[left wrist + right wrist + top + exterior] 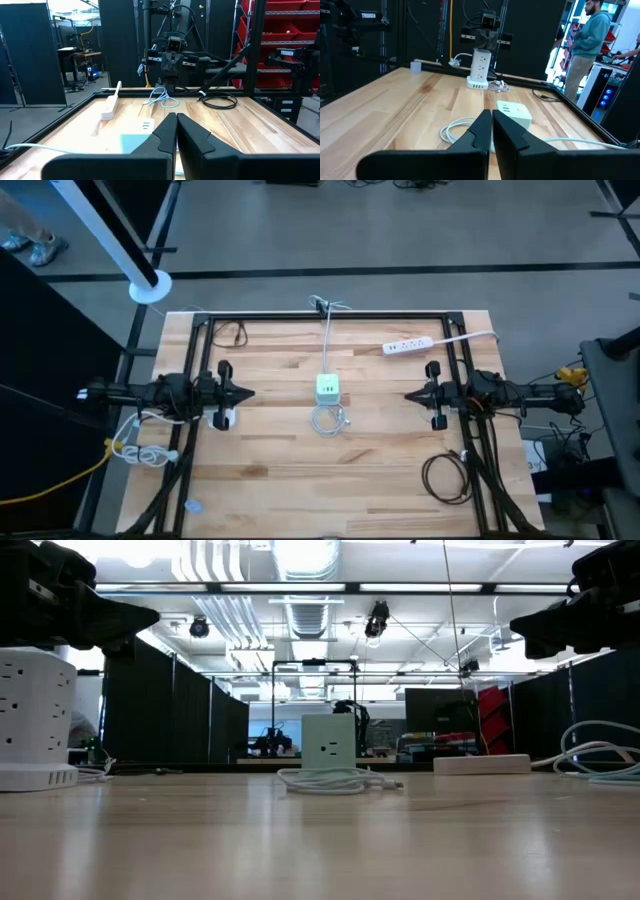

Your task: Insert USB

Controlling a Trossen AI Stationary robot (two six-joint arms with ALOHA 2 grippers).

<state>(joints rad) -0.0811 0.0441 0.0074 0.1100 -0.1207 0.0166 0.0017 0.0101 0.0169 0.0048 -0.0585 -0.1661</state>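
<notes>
Pale green cube charger [328, 388] beside coiled white USB cable [329, 419], seemingly unplugged.

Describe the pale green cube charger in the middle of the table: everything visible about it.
The green cube charger is a small, pale green, plastic-looking block sitting flat and upright near the table's centre, between the two arms. Its top shows small slot-like ports, and an outlet face shows in the low view. A white cord runs from it toward the far table edge. A coiled white USB cable lies against its near side. Neither gripper touches it.
</notes>
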